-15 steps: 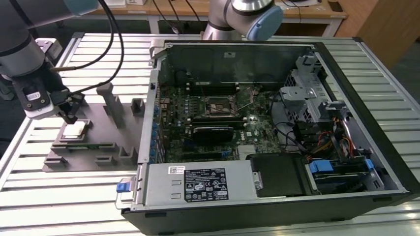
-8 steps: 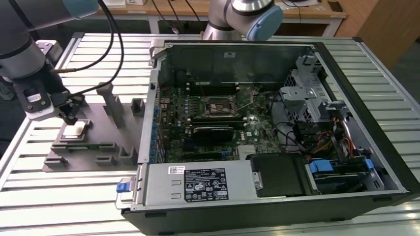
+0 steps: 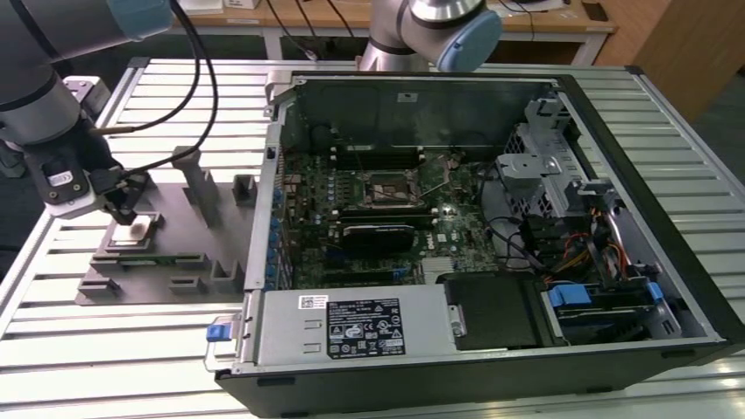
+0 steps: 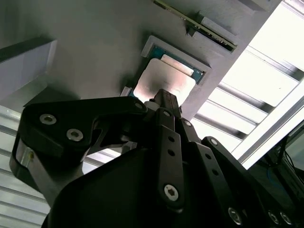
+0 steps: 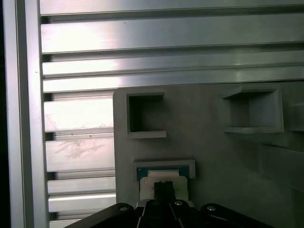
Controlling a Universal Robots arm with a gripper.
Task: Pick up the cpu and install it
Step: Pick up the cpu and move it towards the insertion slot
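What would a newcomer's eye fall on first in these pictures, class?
The big open black computer case with its green circuit board dominates the exterior view's middle and right. At that view's left, the arm's black gripper hangs close over the small silvery-grey square cpu, which lies on a grey plastic fixture.

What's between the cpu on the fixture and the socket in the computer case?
In the exterior view, the fixture's upright blocks and the case's side wall stand between the cpu and the socket, then a strip of motherboard.
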